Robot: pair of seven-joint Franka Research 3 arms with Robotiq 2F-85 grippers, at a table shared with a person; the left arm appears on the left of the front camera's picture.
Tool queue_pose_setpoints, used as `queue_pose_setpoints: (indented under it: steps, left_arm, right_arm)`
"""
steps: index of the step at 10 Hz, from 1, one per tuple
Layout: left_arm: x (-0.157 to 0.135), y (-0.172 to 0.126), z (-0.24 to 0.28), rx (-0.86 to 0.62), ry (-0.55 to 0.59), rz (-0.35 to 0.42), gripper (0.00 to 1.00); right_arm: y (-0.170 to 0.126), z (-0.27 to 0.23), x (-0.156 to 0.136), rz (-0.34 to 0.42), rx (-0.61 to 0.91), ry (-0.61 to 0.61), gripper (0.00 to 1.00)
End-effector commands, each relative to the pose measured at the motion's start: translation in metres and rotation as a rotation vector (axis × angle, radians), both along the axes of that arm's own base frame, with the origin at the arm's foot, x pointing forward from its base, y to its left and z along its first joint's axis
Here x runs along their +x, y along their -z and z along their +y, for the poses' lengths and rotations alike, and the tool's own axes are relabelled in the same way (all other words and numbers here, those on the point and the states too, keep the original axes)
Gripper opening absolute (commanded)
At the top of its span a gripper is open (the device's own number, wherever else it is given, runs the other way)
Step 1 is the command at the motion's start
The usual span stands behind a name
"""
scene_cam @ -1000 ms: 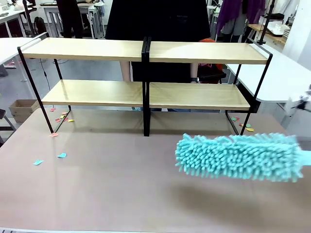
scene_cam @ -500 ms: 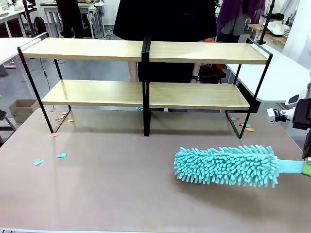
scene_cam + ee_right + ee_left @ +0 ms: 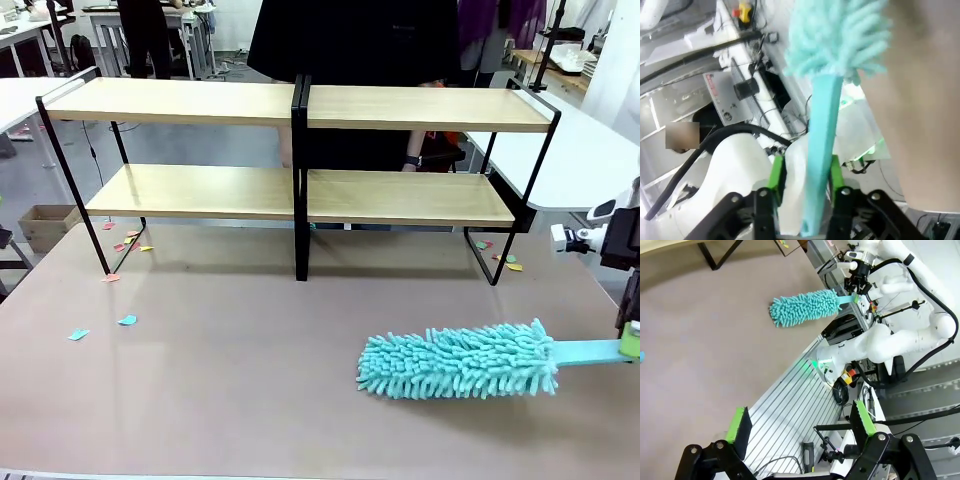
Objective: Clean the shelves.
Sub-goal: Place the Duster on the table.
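The right gripper (image 3: 802,175) is partly open around the flat turquoise handle of a duster (image 3: 460,362), one green pad on each side of the handle in the right wrist view. In the front view this gripper (image 3: 630,340) sits at the right edge of the brown table (image 3: 230,400), and the handle runs out from it toward the middle of the table, ending in the fluffy head, which lies low on or just over the tabletop. Beyond the duster head, farther across the table from the gripper, stand the shelves (image 3: 300,105), their four light boards bare, with a person in dark clothes (image 3: 350,40) right behind them. Small coloured paper scraps (image 3: 127,320) lie on the table well off to the far side from the right gripper, near the shelves' left legs, and a few more by the right legs. The left gripper (image 3: 800,422) hangs with its jaws wide apart and nothing between them, well apart from the duster (image 3: 805,307), above the table's near edge.
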State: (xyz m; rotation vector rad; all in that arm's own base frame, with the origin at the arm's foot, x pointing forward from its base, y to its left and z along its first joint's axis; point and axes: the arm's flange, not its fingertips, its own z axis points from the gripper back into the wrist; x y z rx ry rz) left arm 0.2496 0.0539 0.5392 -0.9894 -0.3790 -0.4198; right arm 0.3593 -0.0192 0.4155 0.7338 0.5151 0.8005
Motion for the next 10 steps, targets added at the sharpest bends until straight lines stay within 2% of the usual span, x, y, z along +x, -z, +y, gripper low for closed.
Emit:
queue_pose_setpoints:
  steps: [1, 2, 3, 4, 5, 6, 7, 8, 9, 10]
  left_arm:
    - [0.001, 0.000, -0.003, -0.020, 0.017, -0.024, 1.00]
    - [0.001, 0.000, -0.003, -0.020, 0.017, -0.024, 1.00]
    - [0.001, 0.000, -0.003, -0.020, 0.017, -0.024, 1.00]
    - [0.001, 0.000, -0.003, -0.020, 0.017, -0.024, 1.00]
    - [0.001, 0.000, -0.003, -0.020, 0.017, -0.024, 1.00]
    - [0.001, 0.000, -0.003, -0.020, 0.017, -0.024, 1.00]
    - [0.001, 0.000, -0.003, -0.020, 0.017, -0.024, 1.00]
    - [0.001, 0.000, -0.003, -0.020, 0.017, -0.024, 1.00]
    - [0.001, 0.000, -0.003, -0.020, 0.017, -0.024, 1.00]
    - [0.001, 0.000, -0.003, -0.020, 0.017, -0.024, 1.00]
  right_arm:
    - [-0.009, -0.005, 0.002, -0.195, -0.001, 0.088, 1.00]
    - [-0.011, -0.008, 0.002, -0.285, -0.017, 0.156, 0.96]
    - [-0.013, -0.014, 0.002, -0.369, -0.029, 0.249, 1.00]
    - [-0.019, -0.025, 0.001, -0.483, -0.006, 0.390, 1.00]
    - [-0.028, -0.043, -0.002, -0.603, 0.067, 0.511, 1.00]
    - [-0.039, -0.057, -0.010, -0.630, 0.254, 0.540, 1.00]
    - [-0.053, -0.070, -0.018, -0.574, 0.431, 0.500, 1.00]
    - [-0.065, -0.074, -0.027, -0.419, 0.597, 0.424, 1.00]
    - [-0.077, -0.075, -0.035, -0.288, 0.696, 0.391, 1.00]
    - [-0.084, -0.074, -0.037, -0.201, 0.753, 0.406, 1.00]
